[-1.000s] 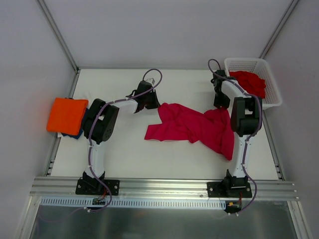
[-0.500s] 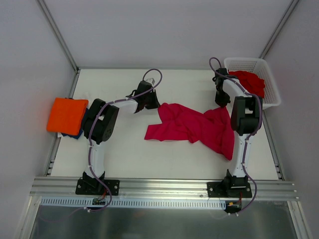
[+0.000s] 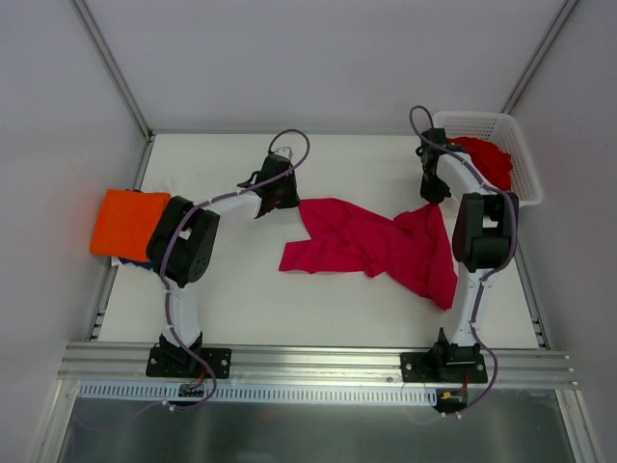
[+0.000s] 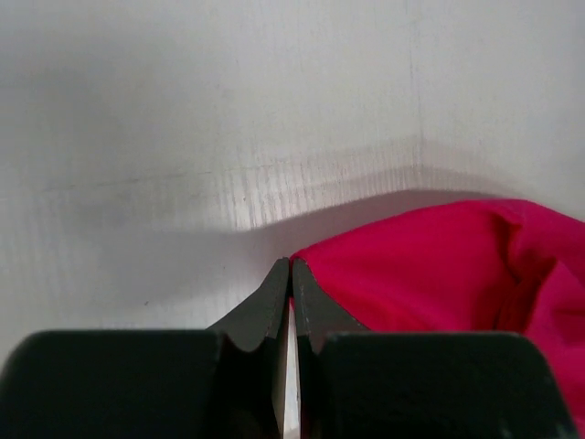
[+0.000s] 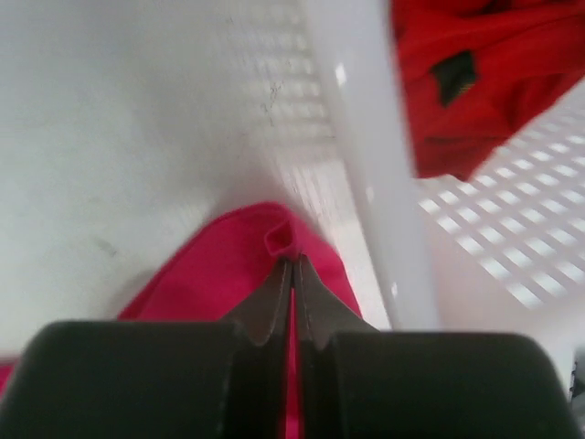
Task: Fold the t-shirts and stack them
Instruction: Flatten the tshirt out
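Both my left pincer (image 4: 291, 270) and right pincer (image 5: 292, 265) were clamped on thin edges of the crimson-pink t-shirt (image 3: 371, 241), crumpled on the bench (image 3: 241, 289) between them. Such shallow bites could slip under tension; the basket (image 5: 366, 137) beside my right pincer might snag.

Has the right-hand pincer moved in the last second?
Yes. The right pincer has edged up the view, toward the white basket, and shut on the pink shirt.
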Controlling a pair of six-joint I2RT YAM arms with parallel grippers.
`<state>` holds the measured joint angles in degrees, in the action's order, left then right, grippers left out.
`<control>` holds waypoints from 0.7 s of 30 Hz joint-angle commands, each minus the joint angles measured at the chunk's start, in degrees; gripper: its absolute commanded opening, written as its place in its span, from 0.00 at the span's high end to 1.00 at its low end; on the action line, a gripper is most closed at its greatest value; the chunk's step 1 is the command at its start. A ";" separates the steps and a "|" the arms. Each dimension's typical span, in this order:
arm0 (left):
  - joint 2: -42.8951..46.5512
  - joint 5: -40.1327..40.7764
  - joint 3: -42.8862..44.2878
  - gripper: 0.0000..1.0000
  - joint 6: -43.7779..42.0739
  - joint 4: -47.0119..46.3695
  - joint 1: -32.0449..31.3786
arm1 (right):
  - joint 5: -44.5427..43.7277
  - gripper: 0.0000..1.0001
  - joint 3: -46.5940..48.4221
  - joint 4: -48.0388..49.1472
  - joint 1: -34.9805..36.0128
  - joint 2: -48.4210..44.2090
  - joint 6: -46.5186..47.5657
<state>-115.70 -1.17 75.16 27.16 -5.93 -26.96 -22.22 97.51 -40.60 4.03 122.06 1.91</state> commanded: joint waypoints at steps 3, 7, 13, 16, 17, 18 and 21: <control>14.61 7.58 -2.29 1.00 -4.13 2.86 -0.11 | -1.60 0.99 1.80 -1.49 3.52 -15.44 1.87; 17.87 6.88 -2.03 1.00 -4.48 4.87 -0.20 | -2.04 1.00 4.61 -4.31 5.63 -19.56 1.78; 29.10 10.22 -6.25 1.00 -5.71 5.58 -0.46 | -5.12 1.00 1.45 -3.44 9.15 -30.46 2.31; 35.25 12.32 -5.20 1.00 -7.55 10.31 -0.46 | -4.15 0.99 3.37 -5.01 9.33 -36.18 2.39; 36.93 12.68 -4.67 1.00 -7.82 11.20 -0.55 | -4.06 1.00 5.65 -6.58 9.33 -38.11 2.48; 38.60 13.03 -4.41 1.00 -8.08 12.08 -0.64 | -4.06 1.00 6.54 -6.95 9.33 -39.17 2.92; 48.51 15.14 -4.14 1.00 -8.44 15.06 -1.51 | -3.01 1.00 7.86 -7.13 9.50 -43.90 3.19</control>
<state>-76.51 10.04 69.01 20.82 6.90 -27.46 -24.91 102.00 -46.26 13.34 84.23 3.66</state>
